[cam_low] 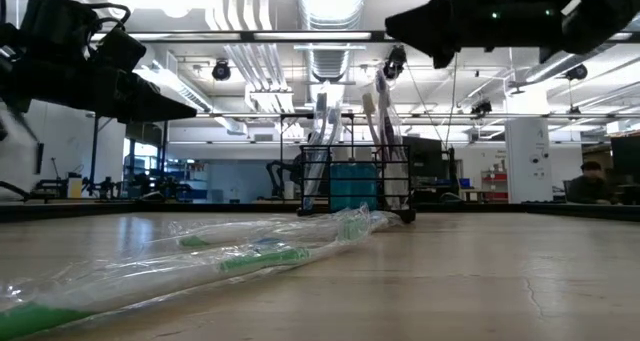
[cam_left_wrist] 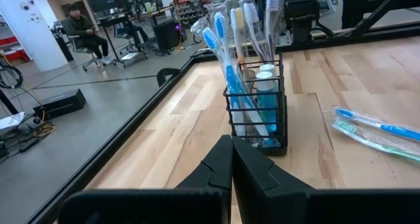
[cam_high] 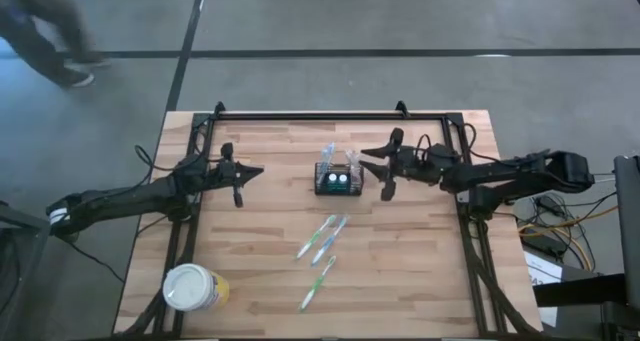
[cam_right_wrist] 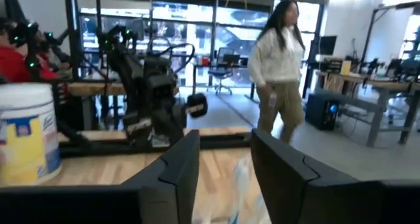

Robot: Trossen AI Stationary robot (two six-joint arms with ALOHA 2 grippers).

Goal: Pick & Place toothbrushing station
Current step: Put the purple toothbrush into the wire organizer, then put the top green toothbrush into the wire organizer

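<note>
A pale wood worktop (cam_high: 400, 271) in an open lab holds the black caddy (cam_high: 337, 180) near the middle of its far edge, with brushes already standing in it and three wrapped toothbrushes (cam_high: 322, 238) lying loose toward the near edge. The right gripper (cam_high: 383, 167) hangs just beside the caddy with its fingers parted and empty; the left gripper (cam_high: 243, 178), well apart on the other side, is closed on nothing. The caddy looks light and top-heavy, so a low or off-centre sweep by the right gripper could tip it and spill the brushes.

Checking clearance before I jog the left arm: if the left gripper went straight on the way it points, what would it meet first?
Most likely the toothbrushing station, dead ahead of the shut left gripper in its wrist view; bare table lies between them.
</note>
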